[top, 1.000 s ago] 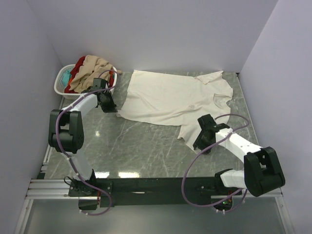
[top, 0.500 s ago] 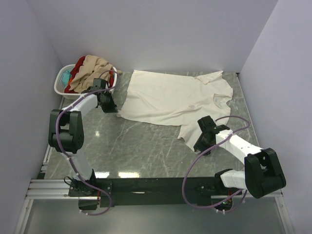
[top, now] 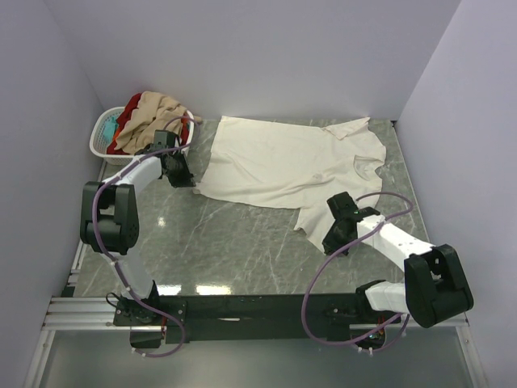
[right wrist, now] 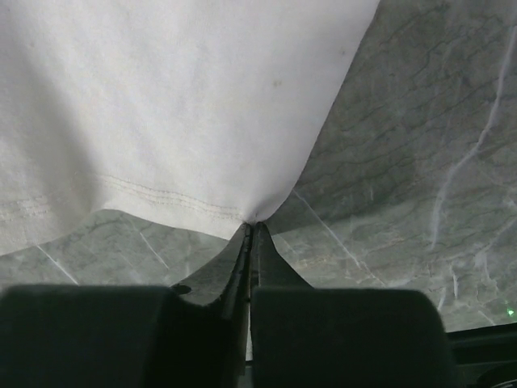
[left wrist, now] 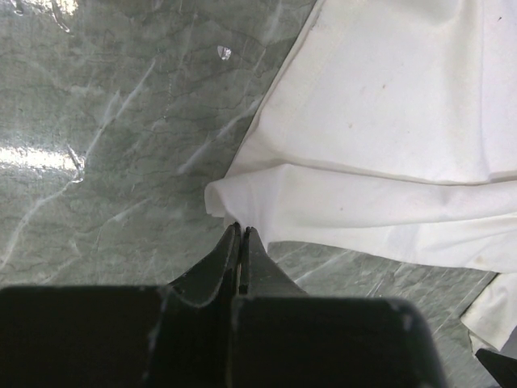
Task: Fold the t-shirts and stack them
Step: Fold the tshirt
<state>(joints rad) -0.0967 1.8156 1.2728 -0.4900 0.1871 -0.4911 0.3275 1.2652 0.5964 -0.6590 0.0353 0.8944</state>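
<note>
From above, we see a large cream t-shirt [top: 283,166] spread on the grey marbled table [top: 234,242], reaching from the centre toward 1 o'clock. At 10 o'clock a white slotted basket [top: 98,144] holds a heap of shirts: a tan one [top: 149,117] on top, a red one [top: 129,107] beneath it and a teal one [top: 108,125] at the heap's 9 o'clock side, against the wall. The left gripper [top: 184,179] sits just beside the basket at the cream shirt's 8 o'clock corner. The right gripper [top: 323,233] sits at the cloth's 5 o'clock edge.

At the left wrist, we see the left gripper [left wrist: 241,234] with its jaws pressed together, their tips meeting the edge of a raised fold at the cream t-shirt's [left wrist: 388,137] corner. The cloth runs off toward 2 o'clock and bare table [left wrist: 105,121] lies toward 10 o'clock.

At the right wrist, we see the right gripper [right wrist: 250,230] with its jaws closed on the stitched hem of the cream t-shirt [right wrist: 178,97], the cloth drawn to a point at the tips. The table [right wrist: 404,186] shows at 3 o'clock.
</note>
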